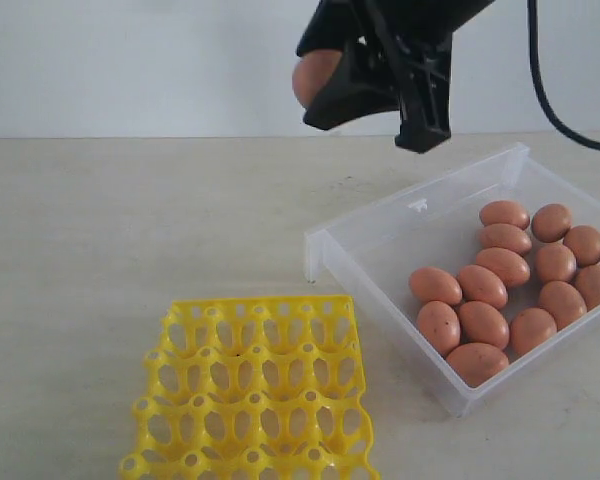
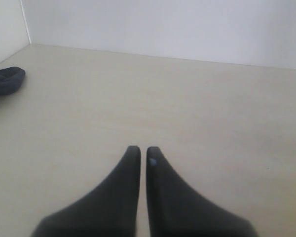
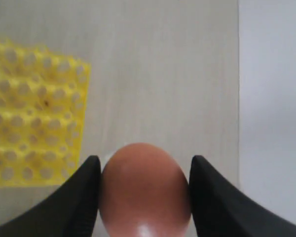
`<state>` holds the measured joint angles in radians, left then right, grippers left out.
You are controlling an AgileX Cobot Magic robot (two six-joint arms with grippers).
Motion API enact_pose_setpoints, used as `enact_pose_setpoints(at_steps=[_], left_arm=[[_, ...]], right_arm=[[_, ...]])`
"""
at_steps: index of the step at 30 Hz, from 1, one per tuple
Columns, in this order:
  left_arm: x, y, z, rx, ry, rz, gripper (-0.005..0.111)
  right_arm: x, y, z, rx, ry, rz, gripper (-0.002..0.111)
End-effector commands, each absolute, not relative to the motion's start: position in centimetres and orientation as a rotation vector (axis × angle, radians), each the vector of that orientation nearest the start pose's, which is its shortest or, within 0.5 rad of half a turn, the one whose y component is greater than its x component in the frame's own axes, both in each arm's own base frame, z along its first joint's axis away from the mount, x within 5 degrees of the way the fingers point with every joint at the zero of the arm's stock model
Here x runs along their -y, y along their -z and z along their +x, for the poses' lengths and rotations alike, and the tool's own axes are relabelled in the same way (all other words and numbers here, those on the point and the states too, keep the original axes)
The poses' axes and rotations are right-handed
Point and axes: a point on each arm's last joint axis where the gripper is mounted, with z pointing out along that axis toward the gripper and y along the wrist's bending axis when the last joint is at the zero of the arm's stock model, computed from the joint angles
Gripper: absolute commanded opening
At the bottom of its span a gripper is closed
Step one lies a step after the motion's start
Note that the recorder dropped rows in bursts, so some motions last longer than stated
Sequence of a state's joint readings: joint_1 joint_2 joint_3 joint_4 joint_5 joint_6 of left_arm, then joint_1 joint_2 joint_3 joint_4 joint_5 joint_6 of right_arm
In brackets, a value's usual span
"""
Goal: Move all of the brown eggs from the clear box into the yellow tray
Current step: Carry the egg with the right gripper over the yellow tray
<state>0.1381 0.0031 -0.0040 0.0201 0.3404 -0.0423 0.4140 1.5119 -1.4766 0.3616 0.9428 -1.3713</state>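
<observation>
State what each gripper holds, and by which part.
Right gripper: one brown egg, pinched across its sides between both fingers. Left gripper: shut, holding nothing.

We note the right gripper up high, clamped on one brown egg. Other brown eggs lie clustered in the clear box, with the yellow tray just beside it.

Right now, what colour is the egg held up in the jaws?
Reddish-brown: the egg shows clearest in the right wrist view.

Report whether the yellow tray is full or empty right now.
Empty as far as shown: every visible socket of the yellow tray is bare; its near edge is cut off. The right gripper holds one brown egg.
</observation>
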Motion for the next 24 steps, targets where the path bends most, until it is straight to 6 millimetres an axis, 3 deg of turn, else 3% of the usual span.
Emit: enact_pose_setpoints(at_steps=[1, 4, 7, 11, 17, 24], left_arm=[[-0.7, -18.3, 5.3, -1.816, -0.084, -0.139, 0.004], [-0.7, -18.3, 5.3, -1.816, -0.084, -0.139, 0.004], [-0.7, -18.3, 5.3, -1.816, -0.084, -0.139, 0.004], [-0.7, -18.3, 5.3, -1.816, -0.084, -0.139, 0.004], [-0.7, -18.3, 5.3, -1.816, -0.084, -0.139, 0.004], [-0.7, -18.3, 5.3, -1.816, -0.084, -0.139, 0.004]], right_arm=[[-15.7, -38.6, 29.6, -1.751, 0.405, -1.517, 0.0], [-15.2, -40.4, 30.6, -1.807, 0.511, -1.031, 0.0], [-15.0, -41.7, 30.9, -1.777, 0.495, -0.726, 0.0], [-16.7, -42.4, 30.8, -1.699, 0.234, -0.652, 0.0], [-19.8, -44.8, 29.8, -1.469, -0.38, -0.508, 0.0], [-20.6, -47.3, 28.7, -1.233, -0.708, -0.392, 0.0]])
